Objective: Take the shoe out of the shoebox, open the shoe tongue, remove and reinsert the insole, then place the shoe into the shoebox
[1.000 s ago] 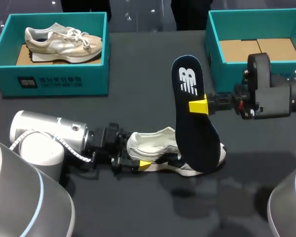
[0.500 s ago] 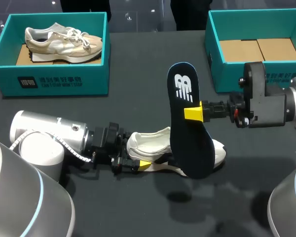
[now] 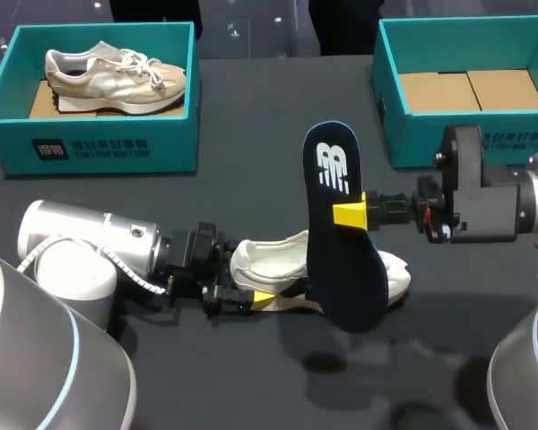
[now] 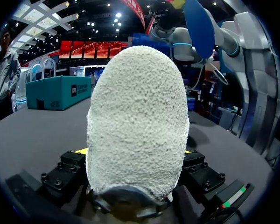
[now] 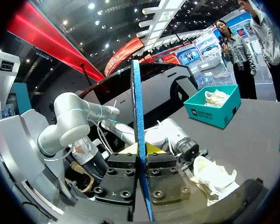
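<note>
My right gripper [image 3: 351, 215] is clamped on the insole [image 3: 339, 264], one yellow-tipped finger on each face, gripping it about halfway along its length. The insole is dark navy with a white logo near its upper end. It stands nearly upright above the table [image 3: 251, 188], and its lower end hangs over the front part of the shoe [image 3: 269, 260]. In my right wrist view I see the insole edge-on as a thin blue line running straight up between my fingers. My left gripper [image 3: 251, 300] is closed on the heel of the shoe, a finger at each side. In my left wrist view the rough pale heel fills the space between them. The shoe lies on the dark table between my two arms, out of any box. The teal shoebox [image 3: 386, 107] at the far right holds only its cardboard floor. The other teal box [image 3: 108, 143] at the far left holds a beige sneaker [image 3: 117, 72].
</note>
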You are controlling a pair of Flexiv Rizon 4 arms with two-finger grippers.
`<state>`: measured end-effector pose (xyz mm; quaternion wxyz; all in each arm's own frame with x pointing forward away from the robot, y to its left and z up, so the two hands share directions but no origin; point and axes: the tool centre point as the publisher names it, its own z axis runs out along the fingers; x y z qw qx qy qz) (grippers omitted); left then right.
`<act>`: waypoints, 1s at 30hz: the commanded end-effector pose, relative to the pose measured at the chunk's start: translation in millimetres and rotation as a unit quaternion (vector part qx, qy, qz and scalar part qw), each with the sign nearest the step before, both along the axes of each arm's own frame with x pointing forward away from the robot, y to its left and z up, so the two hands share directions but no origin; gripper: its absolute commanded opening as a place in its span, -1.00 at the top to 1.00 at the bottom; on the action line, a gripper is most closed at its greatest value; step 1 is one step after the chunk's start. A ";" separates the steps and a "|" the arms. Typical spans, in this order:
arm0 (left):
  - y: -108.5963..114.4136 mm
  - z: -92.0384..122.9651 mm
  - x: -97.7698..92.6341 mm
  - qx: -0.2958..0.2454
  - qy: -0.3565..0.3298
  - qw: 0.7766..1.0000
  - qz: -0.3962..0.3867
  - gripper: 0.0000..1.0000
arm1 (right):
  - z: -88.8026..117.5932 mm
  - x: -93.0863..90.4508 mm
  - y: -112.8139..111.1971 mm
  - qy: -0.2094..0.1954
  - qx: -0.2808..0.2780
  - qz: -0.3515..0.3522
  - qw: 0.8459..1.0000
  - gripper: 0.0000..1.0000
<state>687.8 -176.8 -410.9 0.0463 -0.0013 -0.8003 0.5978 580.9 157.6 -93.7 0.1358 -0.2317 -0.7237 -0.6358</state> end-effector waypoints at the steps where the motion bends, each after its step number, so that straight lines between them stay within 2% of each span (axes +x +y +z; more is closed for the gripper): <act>1: 5.2 3.4 -1.8 0.011 0.004 1.000 0.000 -1.00 | -0.4 -4.6 -1.7 -0.001 0.000 -0.003 1.000 1.00; 11: 22.0 10.7 -0.5 0.058 -0.003 0.998 -0.002 -1.00 | -0.4 -4.6 -1.7 -0.001 0.000 -0.003 1.000 1.00; 14: 28.1 14.7 -1.1 0.096 0.002 0.995 -0.016 -1.00 | -0.4 -4.6 -1.7 -0.001 0.000 -0.003 1.000 1.00; 16: 33.9 17.4 -2.9 0.154 0.000 0.988 -0.026 -1.00 | -0.4 -4.6 -1.7 -0.001 0.000 -0.003 1.000 1.00; 30: 33.9 17.4 -2.9 0.154 0.000 0.988 -0.026 -1.00 | -0.4 -4.6 -1.7 -0.001 0.000 -0.003 1.000 1.00</act>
